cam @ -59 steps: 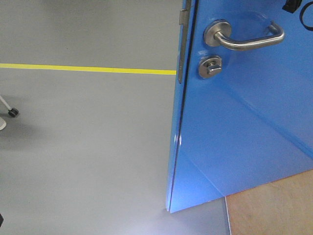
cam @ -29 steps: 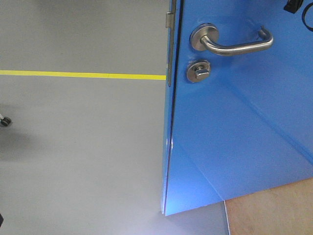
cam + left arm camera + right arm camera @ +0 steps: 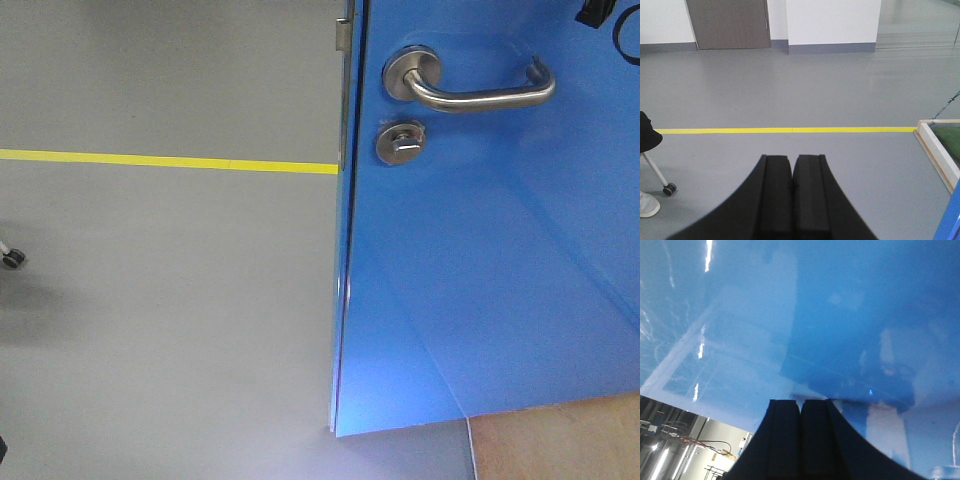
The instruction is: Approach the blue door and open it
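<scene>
The blue door [image 3: 500, 270] fills the right half of the front view, its free edge running down the middle. Near the top sit a silver lever handle [image 3: 470, 88], a round thumb-turn lock [image 3: 401, 143] and a steel latch plate [image 3: 343, 35] on the edge. My right gripper [image 3: 800, 402] is shut with nothing in it, its tips close against the glossy blue door [image 3: 815, 315]. My left gripper [image 3: 792, 159] is shut and empty, facing open grey floor away from the door. Only dark bits of the grippers show at the edges of the front view.
A yellow floor line [image 3: 170, 161] crosses the grey floor left of the door. A chair caster [image 3: 12, 259] sits at the far left, beside a shoe [image 3: 647, 205] and chair leg. A wooden base board [image 3: 555, 445] lies at bottom right. A white framed panel [image 3: 940, 155] stands right.
The door's edge and handle have shifted left in the front view and the yellow line has dropped lower. The caster has slid toward the left edge.
</scene>
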